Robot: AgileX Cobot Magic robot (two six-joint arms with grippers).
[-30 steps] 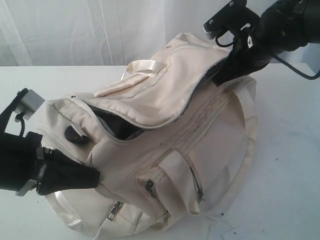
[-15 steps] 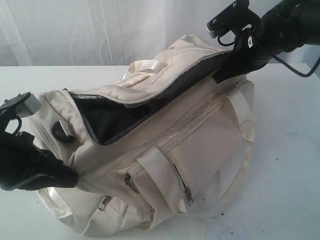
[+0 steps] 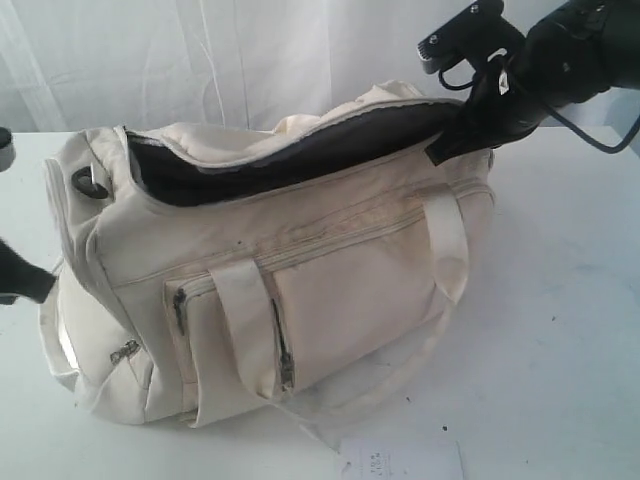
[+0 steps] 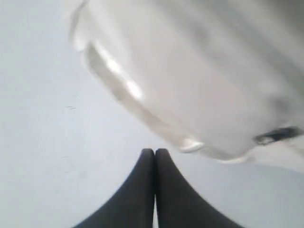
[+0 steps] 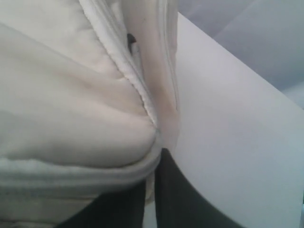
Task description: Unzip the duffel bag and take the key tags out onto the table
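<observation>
Now: L gripper point(image 4: 154, 152) closed, empty; R gripper point(image 5: 152, 167) clamps duffel bag point(image 3: 350, 270) edge; paper slip point(image 3: 400, 462) print illegible.

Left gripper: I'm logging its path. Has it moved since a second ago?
Yes. The left gripper has pulled leftward across the table, away from the duffel bag.

Wide flat white tabletop point(image 3: 560, 330), matte; a few small dark specks point(image 3: 553, 320) scattered on its right part. Lying directly on it: large cream-white fabric duffel bag point(image 3: 340, 290), main zip open, dark grey lining showing. Just in front of the bag, at the near edge: small white paper slip point(image 3: 400, 462), flat, faint print unreadable.
</observation>
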